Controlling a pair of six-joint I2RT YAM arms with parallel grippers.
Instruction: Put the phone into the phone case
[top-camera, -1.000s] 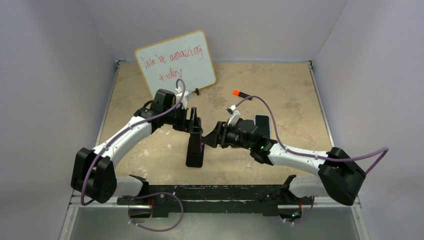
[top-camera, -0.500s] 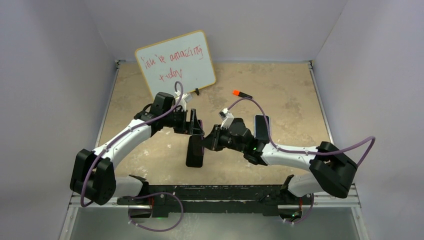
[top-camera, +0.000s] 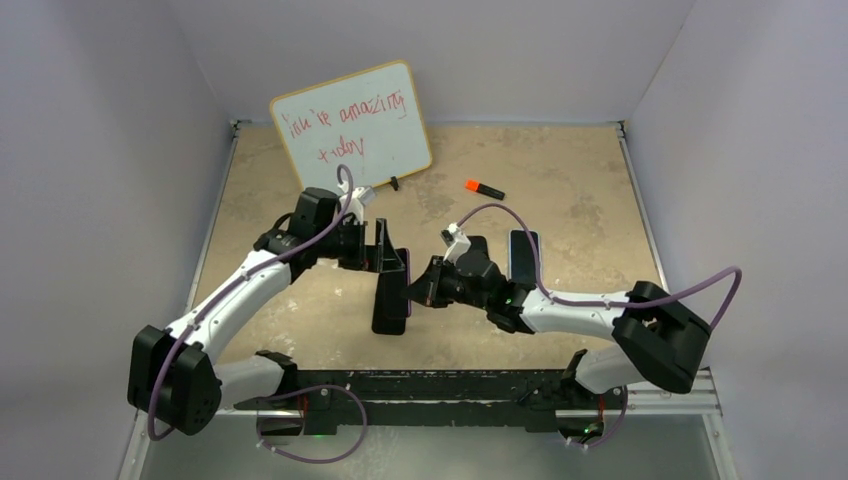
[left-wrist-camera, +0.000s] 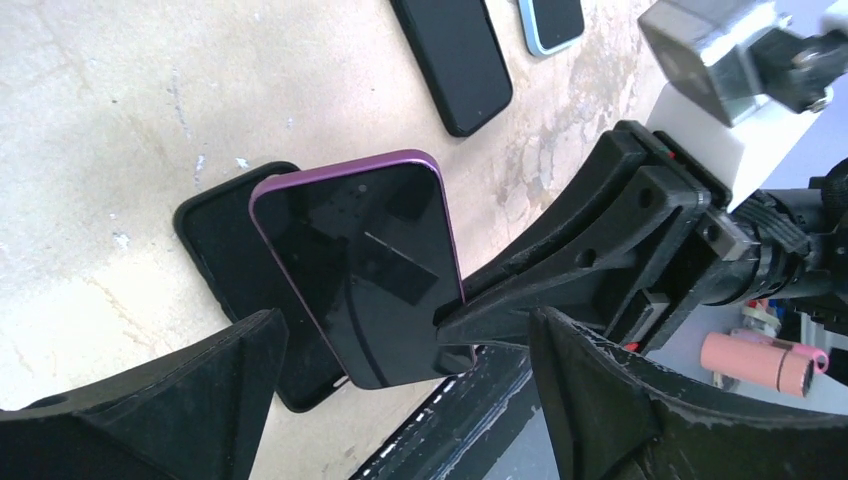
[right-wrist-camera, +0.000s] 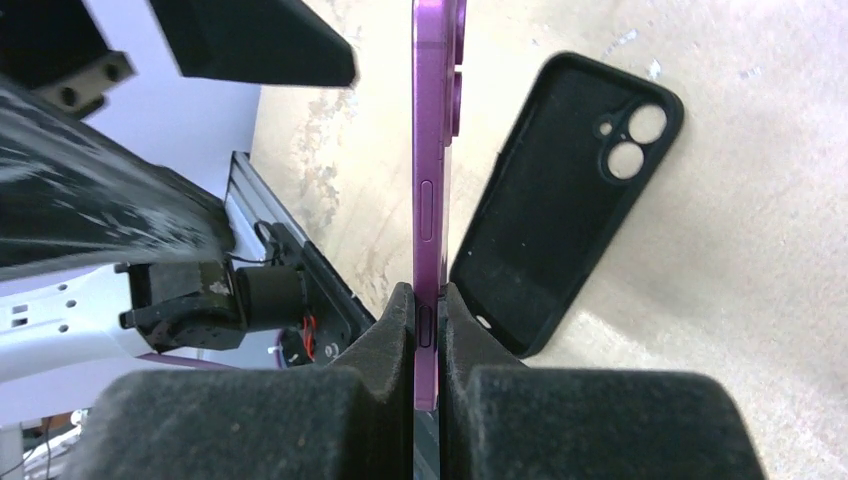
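The purple phone (left-wrist-camera: 370, 270) hangs tilted, screen up, just above the black phone case (left-wrist-camera: 225, 260), which lies open side up on the table. My right gripper (right-wrist-camera: 428, 310) is shut on the phone's (right-wrist-camera: 428, 150) side edge, near its bottom end. The case (right-wrist-camera: 560, 190) shows its camera cut-outs just right of the phone. My left gripper (left-wrist-camera: 405, 330) stands open, its fingers wide on either side of the phone without touching it. From the top view the phone (top-camera: 405, 282) sits between both grippers, over the case (top-camera: 388, 312).
A whiteboard (top-camera: 350, 125) with red writing leans at the back left. An orange marker (top-camera: 484, 188) lies behind the right arm. A black phone (left-wrist-camera: 455, 55) and a light-blue one (left-wrist-camera: 550, 20) lie on the table to the right.
My right gripper moved down and shut on the phone's edge. My left gripper opened wide and let go of the phone.
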